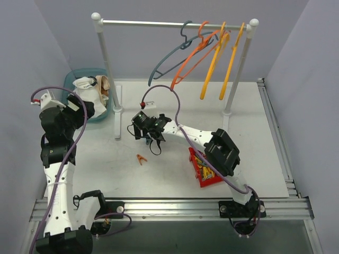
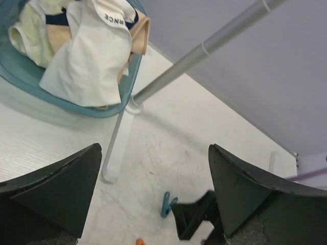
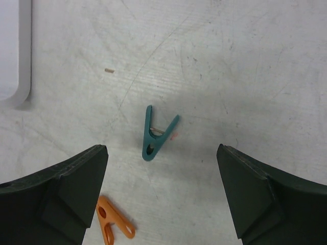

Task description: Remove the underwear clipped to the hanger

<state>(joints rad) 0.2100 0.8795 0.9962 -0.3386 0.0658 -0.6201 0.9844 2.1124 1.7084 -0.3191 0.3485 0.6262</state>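
Note:
The underwear lies heaped in the teal basket (image 2: pixel 61 104): a white pair (image 2: pixel 94 61) with black lettering on its band, and a pale cream pair (image 2: pixel 28 28) with dark trim beside it. My left gripper (image 2: pixel 153 194) hangs open just in front of the basket (image 1: pixel 103 114), nothing between its fingers. The hangers (image 1: pixel 196 53), one blue-grey, the others orange and yellow, hang bare on the rail. My right gripper (image 3: pixel 162 199) is open low over the table (image 1: pixel 175 106), above a teal clip (image 3: pixel 153 140) and an orange clip (image 3: pixel 115 224).
The rack's left post (image 2: pixel 204 48) and its white foot (image 2: pixel 115 158) stand between basket and right gripper (image 1: pixel 147 129). A peach-tan cloth (image 2: pixel 140 33) also lies in the basket. A red box of clips (image 1: pixel 204 169) sits near the right arm. The orange clip (image 1: pixel 141 159) lies mid-table.

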